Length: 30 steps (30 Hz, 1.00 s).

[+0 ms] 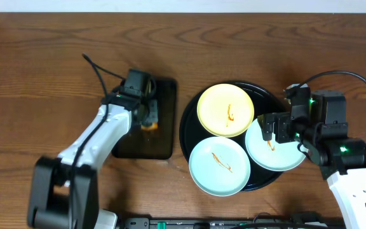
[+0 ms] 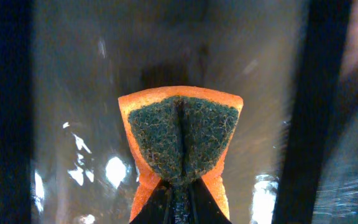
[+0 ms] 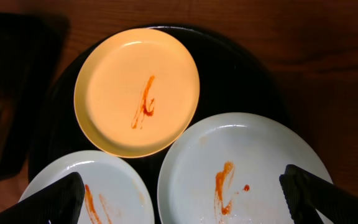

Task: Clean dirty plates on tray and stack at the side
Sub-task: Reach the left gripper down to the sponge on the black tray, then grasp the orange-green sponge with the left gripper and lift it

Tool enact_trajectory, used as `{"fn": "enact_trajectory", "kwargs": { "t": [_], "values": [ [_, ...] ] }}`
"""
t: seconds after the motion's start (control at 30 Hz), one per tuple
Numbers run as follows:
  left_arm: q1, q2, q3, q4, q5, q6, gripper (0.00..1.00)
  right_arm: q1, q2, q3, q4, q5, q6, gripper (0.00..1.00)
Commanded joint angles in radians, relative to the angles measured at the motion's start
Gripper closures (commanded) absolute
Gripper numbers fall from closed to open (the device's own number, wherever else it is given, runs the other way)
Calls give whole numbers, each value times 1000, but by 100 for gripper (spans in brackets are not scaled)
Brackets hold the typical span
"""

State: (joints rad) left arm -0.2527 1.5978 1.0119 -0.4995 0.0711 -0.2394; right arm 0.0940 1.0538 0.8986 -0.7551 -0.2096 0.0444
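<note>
Right gripper (image 1: 273, 132) hangs fingers apart over round tray (image 1: 185, 124), above right mint plate (image 1: 265, 156). All three plates sit there, smeared. Left gripper (image 2: 179, 190), over small rectangular tray (image 1: 161, 143) at left, is clamped on sponge (image 2: 182, 140). Step: sponge pickup, I'd say. Next: right pinches that plate's rim, sponge comes across.

A: Left arm (image 1: 100, 137) pose?
B: Stretched forward from its base at the near edge, wrist tipped down. Left tool (image 1: 149, 118) has its fingers pinched on a sponge (image 2: 182, 140).
A: Right arm (image 1: 351, 184)?
B: Comes in from the near right corner, wrist turned inward to the left. Right tool (image 1: 271, 130) sits high, fingers (image 3: 48, 202) spread wide apart.
</note>
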Motion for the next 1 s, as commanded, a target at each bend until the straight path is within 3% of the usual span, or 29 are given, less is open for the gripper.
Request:
{"fn": "enact_trajectory", "kwargs": {
  "t": [0.0, 0.67, 0.97],
  "values": [
    [-1, -70, 47, 13, -14, -3, 92, -2, 0, 19, 10, -4, 3, 1],
    [-1, 193, 24, 16, -12, -26, 92, -2, 3, 19, 30, -4, 3, 1],
    [-1, 107, 47, 14, -11, -25, 92, -2, 74, 19, 97, -5, 3, 1]
  ]
}}
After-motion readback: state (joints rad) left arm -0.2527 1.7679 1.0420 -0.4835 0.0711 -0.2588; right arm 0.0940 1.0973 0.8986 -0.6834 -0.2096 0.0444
